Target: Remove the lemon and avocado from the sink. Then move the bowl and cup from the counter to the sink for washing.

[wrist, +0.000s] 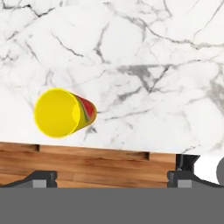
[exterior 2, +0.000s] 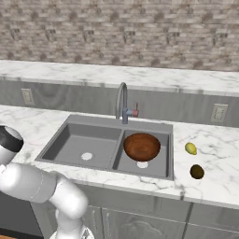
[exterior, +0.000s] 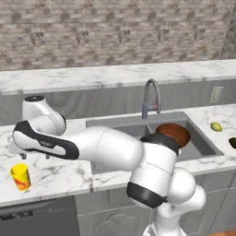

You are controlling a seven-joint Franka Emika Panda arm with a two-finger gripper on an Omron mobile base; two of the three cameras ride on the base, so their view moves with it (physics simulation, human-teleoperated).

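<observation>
The yellow cup (exterior: 20,176) with its red-orange patch stands upright on the marble counter left of the sink (exterior: 203,148). My gripper (exterior: 34,156) hangs open just above and behind it, nothing between its fingers. Looking straight down in the hand view, the cup (wrist: 63,113) lies left of the gripper (wrist: 113,177) line, near the counter's front edge. The reddish-brown bowl (exterior: 173,133) (exterior 2: 141,146) rests in the right basin of the sink (exterior 2: 84,140). On the counter right of the sink lie the lemon (exterior: 215,126) (exterior 2: 190,148) and the dark avocado (exterior: 233,143) (exterior 2: 197,171).
A curved metal faucet (exterior: 151,94) (exterior 2: 122,100) rises behind the basins. A dishwasher front (exterior: 37,216) sits under the counter below the cup. Wooden floor (wrist: 100,164) shows past the counter edge. A wall outlet (exterior 2: 218,113) is on the backsplash at the right.
</observation>
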